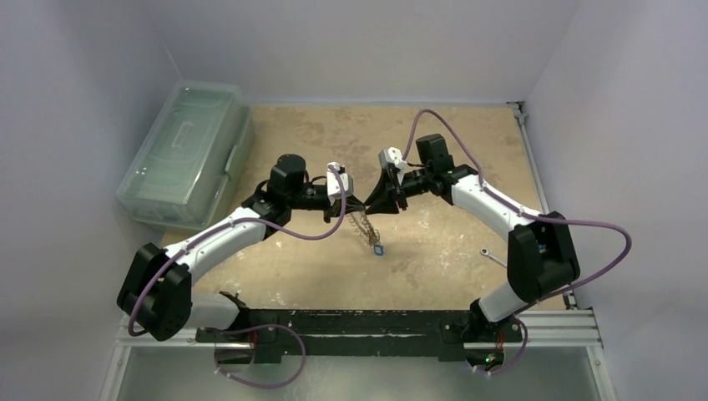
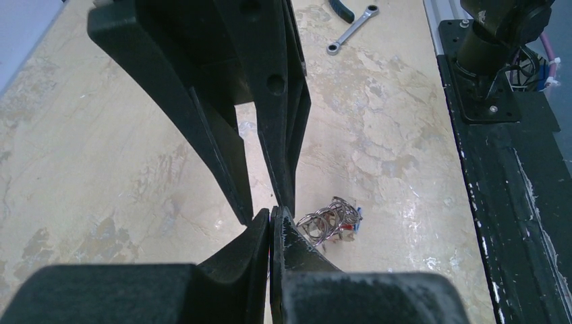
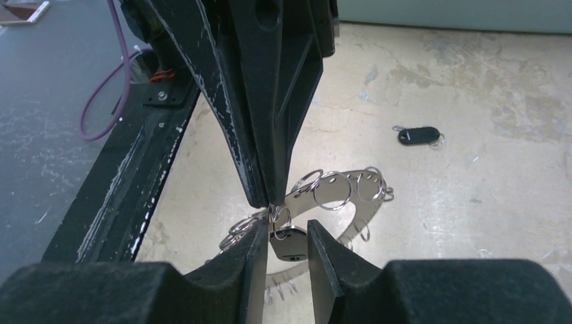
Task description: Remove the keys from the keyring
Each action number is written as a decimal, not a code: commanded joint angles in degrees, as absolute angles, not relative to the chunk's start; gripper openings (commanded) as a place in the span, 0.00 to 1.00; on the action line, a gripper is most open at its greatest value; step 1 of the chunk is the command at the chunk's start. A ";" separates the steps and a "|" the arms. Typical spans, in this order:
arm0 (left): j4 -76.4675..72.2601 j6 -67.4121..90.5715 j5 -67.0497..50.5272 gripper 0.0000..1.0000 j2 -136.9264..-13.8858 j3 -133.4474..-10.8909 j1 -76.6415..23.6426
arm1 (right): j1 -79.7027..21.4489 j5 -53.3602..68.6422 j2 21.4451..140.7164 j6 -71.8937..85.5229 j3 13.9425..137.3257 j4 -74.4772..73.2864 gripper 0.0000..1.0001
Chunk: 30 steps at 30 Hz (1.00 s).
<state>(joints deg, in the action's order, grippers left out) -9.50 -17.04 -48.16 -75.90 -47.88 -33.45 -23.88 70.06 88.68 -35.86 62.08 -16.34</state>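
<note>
The keyring (image 3: 335, 182) is a flat silvery perforated band carrying small split rings, and it hangs in the air between the two arms (image 1: 364, 224). My left gripper (image 2: 272, 217) is shut, pinching the keyring at a small split ring by its upper edge. The right gripper (image 3: 288, 229) faces it with jaws apart. A black-headed key (image 3: 291, 244) dangles between its fingers, with a thin gap on each side. More keys (image 2: 334, 219) bunch below the left fingers. A blue-headed key (image 1: 378, 249) hangs lowest.
On the table lie a silver spanner (image 2: 352, 27), also seen right of centre (image 1: 493, 257), a dark plier handle (image 2: 342, 8) and a black key fob (image 3: 418, 135). A clear lidded plastic box (image 1: 184, 150) stands at the back left. The black base rail (image 1: 351, 322) runs along the near edge.
</note>
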 commanded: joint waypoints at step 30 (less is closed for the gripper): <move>20.32 -40.20 -51.30 0.48 -77.66 -57.25 -26.11 | -25.19 60.80 90.63 -36.54 66.07 -22.95 0.00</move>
<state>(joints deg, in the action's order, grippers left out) 3.60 -24.38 -49.41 -77.80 -51.92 -27.92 -24.71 66.28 90.74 -34.92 61.84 -16.99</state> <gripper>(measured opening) 0.414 0.004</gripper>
